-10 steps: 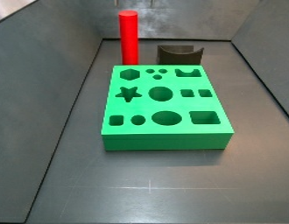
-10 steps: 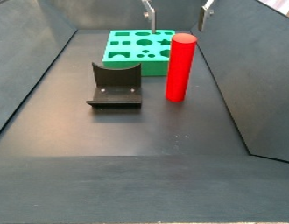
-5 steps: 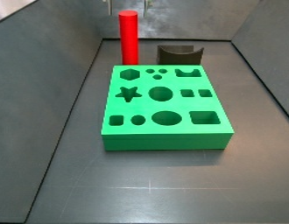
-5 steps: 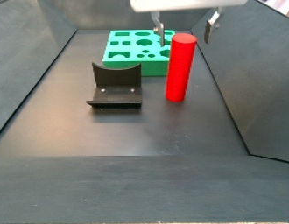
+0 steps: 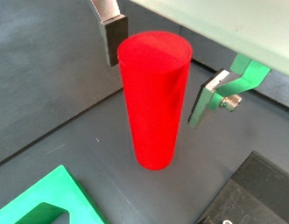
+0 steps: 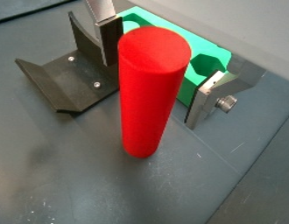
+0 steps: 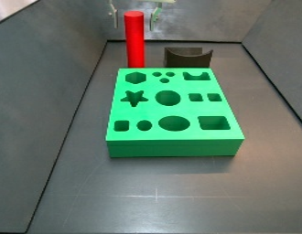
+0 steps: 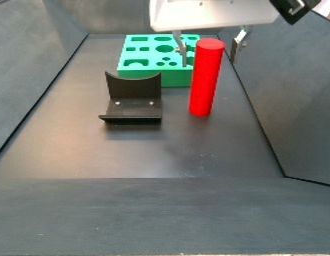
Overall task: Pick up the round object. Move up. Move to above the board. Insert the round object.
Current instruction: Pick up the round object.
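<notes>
Fixture [image 8: 132, 97], a dark L-shaped bracket on a base plate, sits at the left in a side view on the matte dark grey counter [image 8: 141, 160]. Just to its right stands the round object [image 8: 205, 77], a tall, smooth, bright red cylinder peg, upright with its foot on the counter. Behind both lies the board [image 8: 152, 55], a thick, bright green square block with shaped holes cut into its top; the peg stands close beside it, and whether they touch cannot be told.

The gripper [image 8: 213, 38] hangs over the top of the peg. In both wrist views its fingers [image 5: 109, 37] [image 6: 105, 35], flat silver plates with dark pads, stand released on either side of the peg's upper end, with a gap showing on each side.

A side view from the opposite end shows the board's full hole pattern [image 7: 169, 99], star, hexagon, circles, squares and oval, with the peg [image 7: 135, 40] beyond its far left corner and the fixture [image 7: 188, 57] to the right of it. There the gripper is barely seen at the top edge. Bare counter lies open in front of the board, bounded by sloping grey walls [image 7: 62, 82].
</notes>
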### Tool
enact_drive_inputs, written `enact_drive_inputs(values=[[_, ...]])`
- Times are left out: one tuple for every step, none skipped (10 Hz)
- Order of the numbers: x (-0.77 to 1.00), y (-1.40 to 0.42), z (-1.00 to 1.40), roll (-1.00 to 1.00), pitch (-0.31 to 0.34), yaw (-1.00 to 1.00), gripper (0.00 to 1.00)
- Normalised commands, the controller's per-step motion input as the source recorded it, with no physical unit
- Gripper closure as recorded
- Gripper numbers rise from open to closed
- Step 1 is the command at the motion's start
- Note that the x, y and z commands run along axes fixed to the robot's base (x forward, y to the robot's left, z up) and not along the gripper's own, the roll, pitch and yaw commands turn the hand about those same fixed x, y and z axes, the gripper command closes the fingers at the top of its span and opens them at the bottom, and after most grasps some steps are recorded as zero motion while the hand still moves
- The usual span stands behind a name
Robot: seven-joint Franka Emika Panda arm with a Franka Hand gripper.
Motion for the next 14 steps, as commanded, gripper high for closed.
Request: enact_drive_inputs(values=[[0.0,0.0,-0.01,-0.08,-0.001,0.0,0.0],[0.0,0.0,0.0,0.01,0.0,0.0,0.0],[0.0,0.0,0.0,0.0,0.0,0.0,0.0],[0.0,0.0,0.0,0.0,0.0,0.0,1.0],[0.0,0.0,0.0,0.0,0.0,0.0,1.0],[0.0,0.0,0.0,0.0,0.0,0.0,1.0],[0.0,0.0,0.0,0.0,0.0,0.0,1.0],[0.0,0.0,0.0,0.0,0.0,0.0,1.0],[0.0,0.0,0.0,0.0,0.0,0.0,1.0],[0.0,0.0,0.0,0.0,0.0,0.0,1.0],[0.0,0.0,0.0,0.0,0.0,0.0,1.0],[0.0,0.0,0.0,0.0,0.0,0.0,1.0],[0.0,0.0,0.0,0.0,0.0,0.0,1.0],[0.0,0.0,0.0,0.0,0.0,0.0,1.0]])
